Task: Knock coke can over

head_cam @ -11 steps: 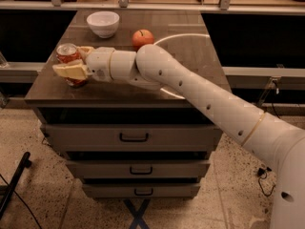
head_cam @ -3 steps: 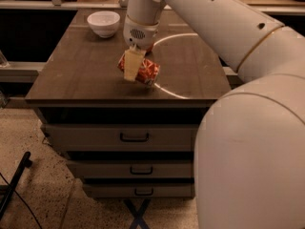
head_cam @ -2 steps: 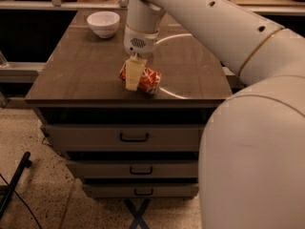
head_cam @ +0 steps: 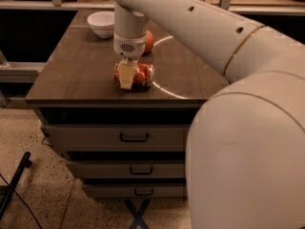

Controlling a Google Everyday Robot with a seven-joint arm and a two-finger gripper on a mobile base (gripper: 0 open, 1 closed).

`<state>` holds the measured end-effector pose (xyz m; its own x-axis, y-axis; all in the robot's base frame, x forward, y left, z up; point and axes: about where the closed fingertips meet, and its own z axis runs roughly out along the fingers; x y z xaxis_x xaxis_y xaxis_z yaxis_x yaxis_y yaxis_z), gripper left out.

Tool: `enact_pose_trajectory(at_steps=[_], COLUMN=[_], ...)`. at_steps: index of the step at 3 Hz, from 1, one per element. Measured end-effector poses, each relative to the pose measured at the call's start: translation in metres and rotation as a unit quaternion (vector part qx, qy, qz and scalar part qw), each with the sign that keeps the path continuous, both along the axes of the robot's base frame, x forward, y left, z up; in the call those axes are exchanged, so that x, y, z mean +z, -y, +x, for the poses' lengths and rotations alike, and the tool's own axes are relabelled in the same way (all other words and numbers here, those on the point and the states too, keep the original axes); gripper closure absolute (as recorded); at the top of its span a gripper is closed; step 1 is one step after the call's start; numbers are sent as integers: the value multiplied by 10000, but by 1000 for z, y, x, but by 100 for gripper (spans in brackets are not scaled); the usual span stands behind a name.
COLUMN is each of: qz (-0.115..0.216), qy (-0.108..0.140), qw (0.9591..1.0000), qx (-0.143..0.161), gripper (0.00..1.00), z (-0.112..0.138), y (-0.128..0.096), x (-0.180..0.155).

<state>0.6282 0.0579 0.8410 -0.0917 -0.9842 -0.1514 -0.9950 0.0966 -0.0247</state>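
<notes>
The coke can (head_cam: pixel 143 75) is red-orange and lies on its side on the dark table (head_cam: pixel 81 66), near the front edge at the middle. My gripper (head_cam: pixel 126 79) comes down from above and is opening around the can, with one cream finger (head_cam: pixel 125 75) across its front and the can showing on both sides of it. The white arm runs from the upper right and fills the right side of the view.
A white bowl (head_cam: pixel 102 23) stands at the table's back left. A round orange-red apple (head_cam: pixel 149 42) sits just behind the gripper's wrist, partly hidden. Drawers (head_cam: pixel 133 137) are below the tabletop. A black pole (head_cam: pixel 14 185) leans on the floor at lower left.
The gripper has lowered the tilted can and moved it slightly to the left. The can now lies on its side on the tabletop.
</notes>
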Motion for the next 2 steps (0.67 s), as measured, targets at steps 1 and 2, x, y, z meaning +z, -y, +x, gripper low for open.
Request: enact_pose_trajectory(at_steps=[1,2], qz=[43,44], qy=[254,254], qw=[9996,9996], qx=[88,88], gripper=[0,0], z=[20,20], y=[-15,-15], x=[4,4])
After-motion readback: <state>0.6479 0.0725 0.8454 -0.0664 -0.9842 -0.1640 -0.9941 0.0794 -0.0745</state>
